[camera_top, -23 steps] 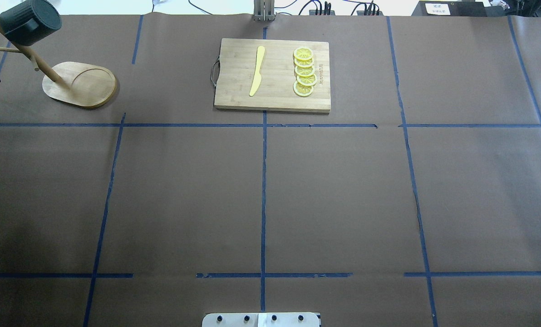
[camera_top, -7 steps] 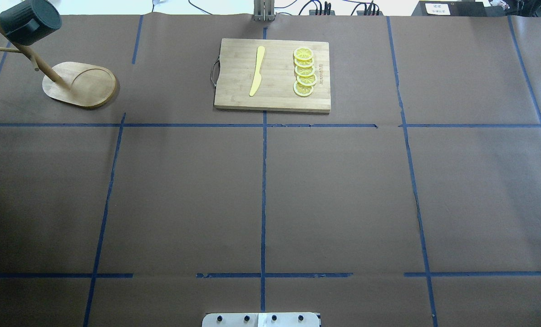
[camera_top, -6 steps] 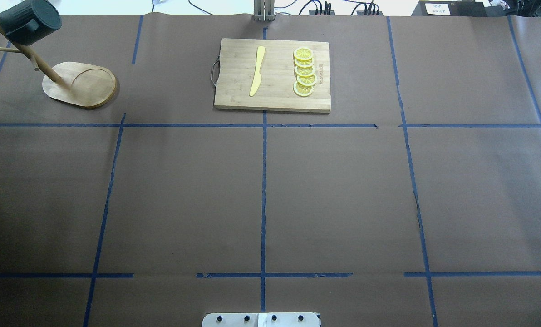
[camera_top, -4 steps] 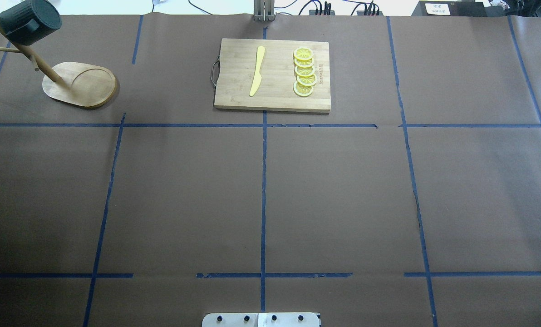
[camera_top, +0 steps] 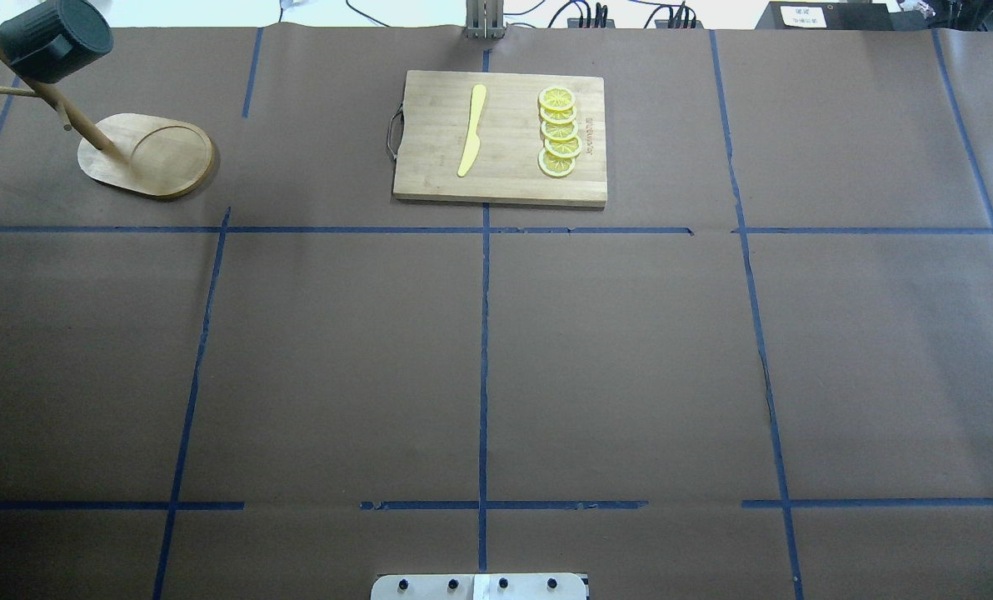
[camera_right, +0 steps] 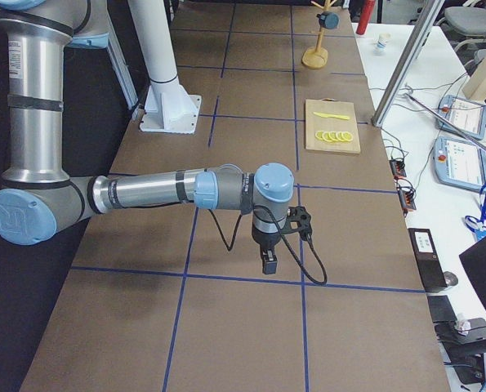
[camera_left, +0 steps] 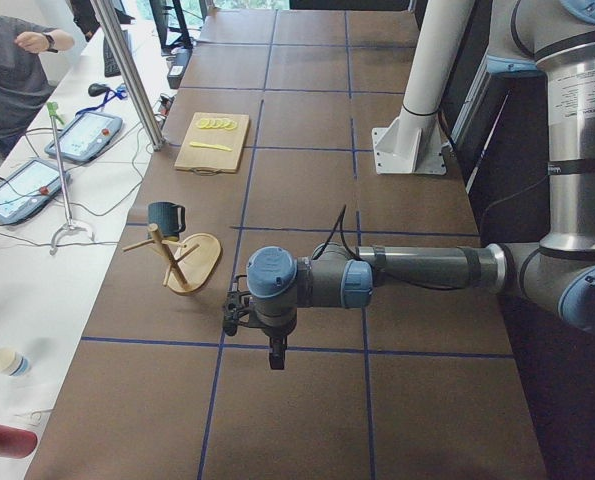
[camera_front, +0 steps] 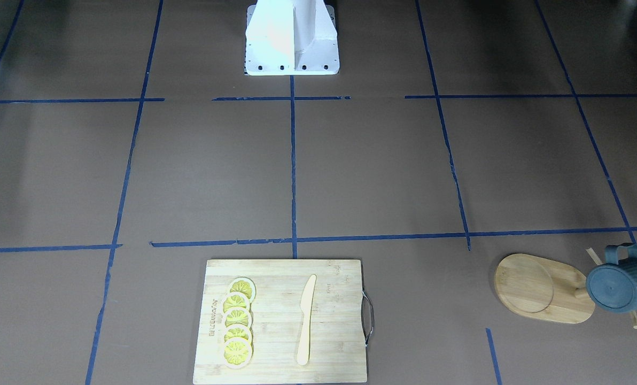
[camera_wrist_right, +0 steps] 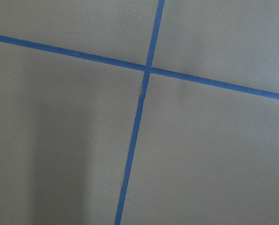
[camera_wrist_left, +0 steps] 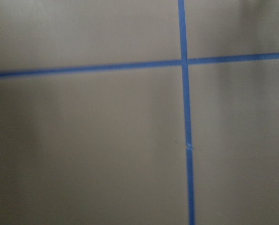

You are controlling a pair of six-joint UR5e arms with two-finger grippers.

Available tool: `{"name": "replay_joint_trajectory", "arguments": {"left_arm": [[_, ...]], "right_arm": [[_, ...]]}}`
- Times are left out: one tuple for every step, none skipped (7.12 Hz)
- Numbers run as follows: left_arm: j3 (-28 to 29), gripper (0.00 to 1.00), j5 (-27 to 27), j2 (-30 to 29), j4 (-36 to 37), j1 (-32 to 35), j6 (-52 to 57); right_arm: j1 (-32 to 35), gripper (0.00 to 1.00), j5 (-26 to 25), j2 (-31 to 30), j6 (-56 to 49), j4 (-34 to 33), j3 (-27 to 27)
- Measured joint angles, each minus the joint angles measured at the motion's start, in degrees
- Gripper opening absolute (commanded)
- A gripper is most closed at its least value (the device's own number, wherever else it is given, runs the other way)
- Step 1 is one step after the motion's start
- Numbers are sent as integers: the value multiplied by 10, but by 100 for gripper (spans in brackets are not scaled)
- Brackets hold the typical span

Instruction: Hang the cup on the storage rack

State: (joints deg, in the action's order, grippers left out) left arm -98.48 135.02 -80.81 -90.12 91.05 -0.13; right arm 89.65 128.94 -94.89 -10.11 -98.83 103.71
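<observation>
The dark teal-grey ribbed cup (camera_top: pixel 47 37) hangs with its mouth over a peg of the light wooden storage rack (camera_top: pixel 151 154) at the table's far left. Both also show in the front view, the cup (camera_front: pixel 620 283) beside the rack's oval base (camera_front: pixel 532 289), and in the exterior left view, the cup (camera_left: pixel 163 215) on the rack (camera_left: pixel 192 265). My left gripper (camera_left: pixel 276 357) hangs over bare table well short of the rack, seen only in the exterior left view. My right gripper (camera_right: pixel 269 263) shows only in the exterior right view. I cannot tell whether either is open or shut.
A wooden cutting board (camera_top: pixel 501 137) with a metal handle, a yellow knife (camera_top: pixel 471 129) and several lemon slices (camera_top: pixel 558 132) lies at the far middle. Blue tape lines cross the brown table cover. Both wrist views show only cover and tape.
A dark piece of my left arm at the overhead view's left edge, below the rack, has left the view. The cup hangs where it was.
</observation>
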Motion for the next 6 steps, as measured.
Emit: {"name": "replay_joint_trajectory", "arguments": {"left_arm": [[-6, 100, 0, 5, 0, -1, -4], [-8, 100, -1, 6, -4, -1, -5], [-8, 100, 0, 7, -8, -2, -3], [-7, 100, 1, 8, -10, -2, -2], [-9, 100, 3, 9, -11, -2, -2], [-10, 100, 5, 10, -12, -3, -1]], "right_arm": [[0, 100, 0, -1, 5, -1, -2], [0, 100, 1, -5, 8, -1, -7], [1, 100, 1, -14, 10, -1, -14], [3, 100, 1, -25, 10, -1, -17], [5, 100, 1, -34, 10, -1, -17], [5, 100, 1, -38, 11, -1, -15]]}}
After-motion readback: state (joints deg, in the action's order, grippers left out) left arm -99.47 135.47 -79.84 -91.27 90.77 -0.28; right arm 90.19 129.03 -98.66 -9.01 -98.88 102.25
